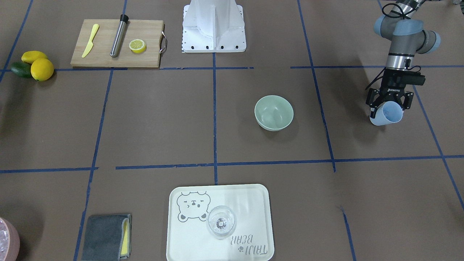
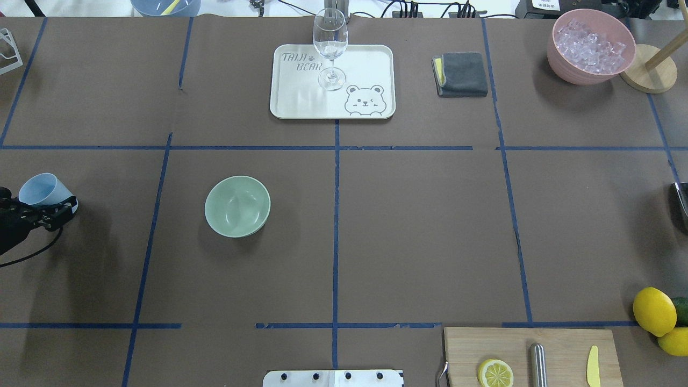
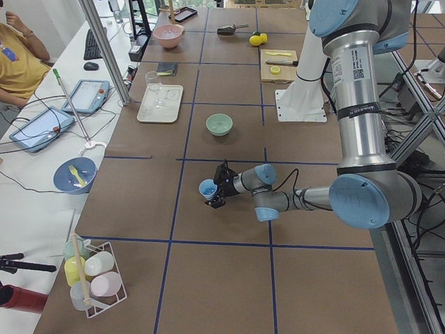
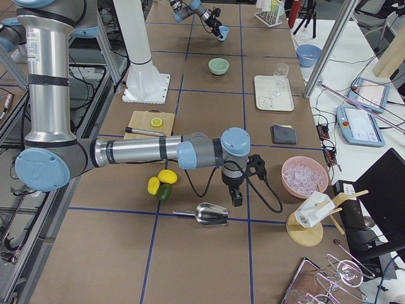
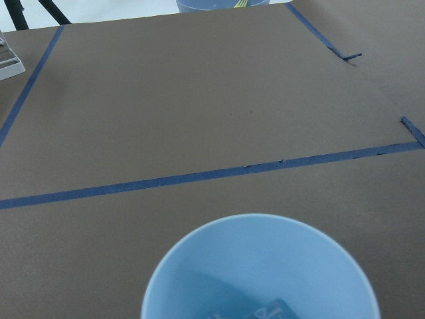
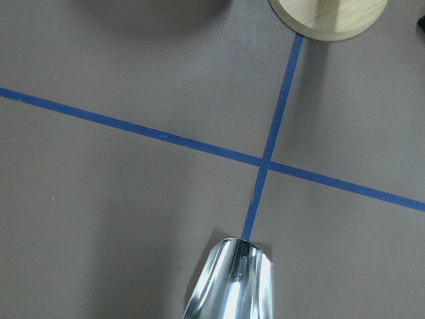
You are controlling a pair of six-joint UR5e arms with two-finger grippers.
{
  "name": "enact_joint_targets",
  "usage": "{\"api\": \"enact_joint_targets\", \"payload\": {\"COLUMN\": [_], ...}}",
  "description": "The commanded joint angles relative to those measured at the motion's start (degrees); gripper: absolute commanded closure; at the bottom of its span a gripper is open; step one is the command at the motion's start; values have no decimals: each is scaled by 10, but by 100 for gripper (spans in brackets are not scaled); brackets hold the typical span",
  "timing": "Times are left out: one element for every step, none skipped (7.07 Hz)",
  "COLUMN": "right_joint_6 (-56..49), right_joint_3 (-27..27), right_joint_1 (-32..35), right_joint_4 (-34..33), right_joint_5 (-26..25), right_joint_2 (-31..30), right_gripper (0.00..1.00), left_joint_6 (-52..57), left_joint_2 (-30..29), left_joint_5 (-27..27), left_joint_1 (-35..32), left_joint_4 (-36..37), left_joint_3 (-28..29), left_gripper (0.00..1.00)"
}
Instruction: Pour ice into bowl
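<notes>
light blue cup (image 5: 259, 266) is filling the bottom of the left wrist view, its round mouth opening toward the lens and the brown counter (image 5: 199, 119) spreading beyond it. whether any ice is lying inside cannot be told. the left gripper (image 1: 388, 107) is starting to close on this cup, one finger standing on each side of the wall, but the jaws are still wide open. the cup is resting tilted on the counter, its mouth facing away from the bowl (image 1: 261, 121).

the left arm (image 3: 361, 104) is bending sharply at the elbow. its forearm is reaching out low and nearly level over the counter, and the wrist is pointing toward the counter's left end.

the bowl is sitting upright on the counter, well apart from the cup, inside a taped square on the left arm's side, between the cup and the middle tape line. its inside is showing only a faint sheen, and i cannot tell whether ice is lying there.

the right arm (image 4: 139, 151) is stretching level across the far end, its wrist turning down. the right gripper (image 4: 236, 201) is pointing down over the wide end of a metal scoop (image 4: 212, 215). how its jaws are standing cannot be told.
</notes>
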Motion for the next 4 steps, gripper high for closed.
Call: {"api": "enact_joint_targets", "payload": {"right_joint_6": [0,0,0,1], "right_joint_3": [0,0,0,0], "right_joint_1": [1,2,3,3], "right_joint_4": [0,0,0,0], "right_joint_5": [0,0,1,2], "right_joint_2": [0,0,0,-2], "right_gripper": [0,0,0,0], "left_joint_6": [-3,10,52,142], "left_joint_2": [-2,3,3,-4], "left_joint_5": [-1,-5,-8,-8], "left_joint_1": [-2,-2,-3,-10], "left_joint_4": [-3,-19,-19,-21], "left_joint_3": [-10,-18,-35,-41], "left_gripper": [100,100,100,100]}}
